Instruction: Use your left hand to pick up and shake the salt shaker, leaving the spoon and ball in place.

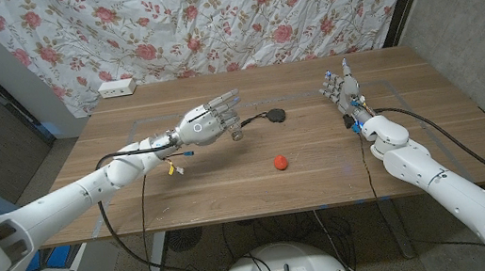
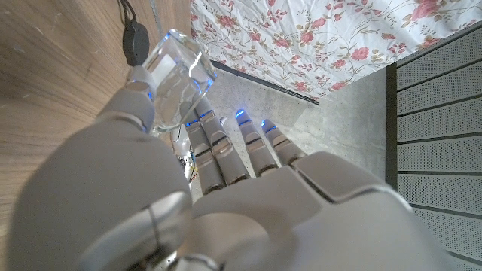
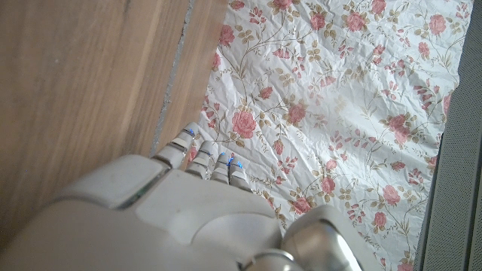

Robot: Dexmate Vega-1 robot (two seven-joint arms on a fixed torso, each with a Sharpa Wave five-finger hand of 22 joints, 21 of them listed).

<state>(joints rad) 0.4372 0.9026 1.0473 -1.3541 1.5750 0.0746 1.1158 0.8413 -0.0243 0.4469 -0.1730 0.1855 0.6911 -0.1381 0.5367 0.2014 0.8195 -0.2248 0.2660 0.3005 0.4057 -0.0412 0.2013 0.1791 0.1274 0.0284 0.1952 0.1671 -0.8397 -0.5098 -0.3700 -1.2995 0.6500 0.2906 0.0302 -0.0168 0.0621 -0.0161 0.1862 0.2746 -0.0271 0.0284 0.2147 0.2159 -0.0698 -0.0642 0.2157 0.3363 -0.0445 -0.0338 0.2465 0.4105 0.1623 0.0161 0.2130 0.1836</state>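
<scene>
The wooden table (image 1: 231,189) carries all three of the task's things, and the pickup looks done. The left hand (image 1: 208,123) hangs above the table a little toward ten o'clock from its middle, and in the left wrist view the clear salt shaker (image 2: 172,74) sits pinched between the thumb and the fingers (image 2: 226,154), which are stretched nearly straight rather than wrapped round it. In the head view the shaker shows as a small glint at the hand's underside, clear of the wood, so I judge it lifted.

The right hand (image 1: 342,86) waits near the table's two o'clock corner, standing on its edge with fingers straight and together, holding nothing (it has no part in this job).

The spoon (image 1: 270,116), a dark round bowl with a thin handle, lies at about twelve o'clock from the table's middle, just beside the left hand's fingertips. The red ball (image 1: 279,162) rests near the middle, toward five o'clock from the hand. Both look undisturbed.

What is left, as I judge it, is the shaking itself; one moment cannot tell whether it has begun.
</scene>
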